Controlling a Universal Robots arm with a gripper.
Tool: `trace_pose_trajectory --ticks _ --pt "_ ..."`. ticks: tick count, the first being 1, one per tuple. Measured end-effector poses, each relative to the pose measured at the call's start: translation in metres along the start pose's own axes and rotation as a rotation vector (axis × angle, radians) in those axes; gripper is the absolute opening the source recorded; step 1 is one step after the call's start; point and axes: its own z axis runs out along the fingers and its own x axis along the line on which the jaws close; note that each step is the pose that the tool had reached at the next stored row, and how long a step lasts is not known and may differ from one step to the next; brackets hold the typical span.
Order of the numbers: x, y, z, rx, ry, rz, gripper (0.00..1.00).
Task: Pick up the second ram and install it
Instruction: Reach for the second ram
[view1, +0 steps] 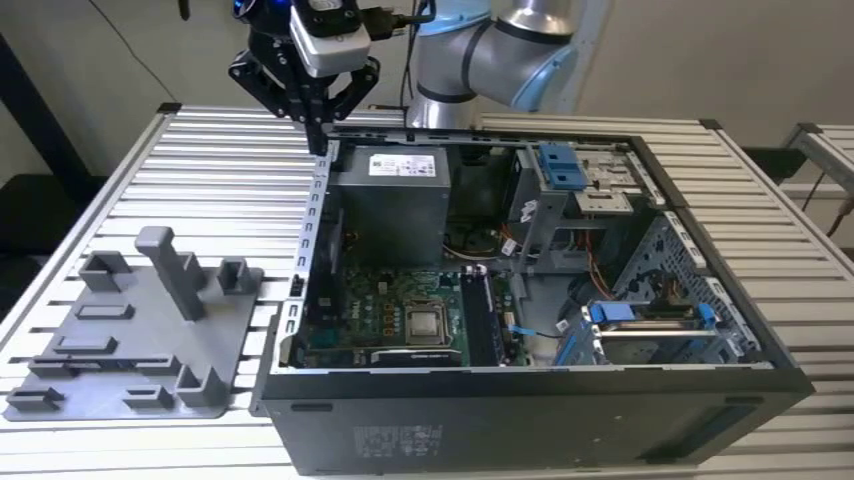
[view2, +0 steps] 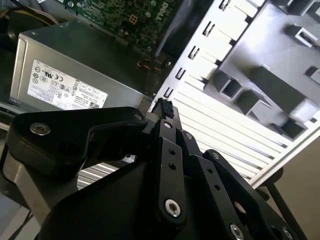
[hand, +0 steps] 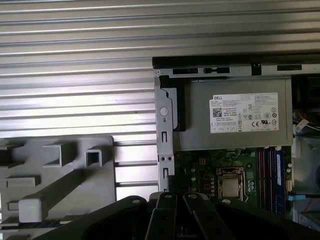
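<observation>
One arm is holding its gripper (view1: 318, 135) high over the rear corner of the open case (view1: 534, 400), just above the metal wall beside the power supply (view1: 390, 200). The jaws are drawn together, with no gap I can make out. In the second wrist view a small dark bit is showing at the fingertips (view2: 163, 107), and it is a pad, not something thin being pinched.

The grey tray (view1: 147, 350) is lying on the slatted table (view1: 227, 180), just beside the case at the exterior view's left.

The ram (view1: 477, 310) — a slim dark strip — is standing on edge in the slots next to the processor socket (view1: 427, 322), well apart from the gripper. I cannot tell whether it is the second stick or the first.

By my reading, the gripper is holding still above the case wall. Doing this well means riding high enough to clear the case wall and keeping the fingers square to the slots. Any seating push should be even along the strip — a thin board flexes, and the socket is sitting close by.
</observation>
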Motion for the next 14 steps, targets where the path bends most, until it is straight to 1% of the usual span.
trace_pose_trajectory --ticks 7,14 --pt "0.0042 -0.0003 0.0001 0.0001 0.0001 0.0 0.11" --pt "0.0129 -0.0009 0.0 -0.0001 0.0001 -0.003 0.11"
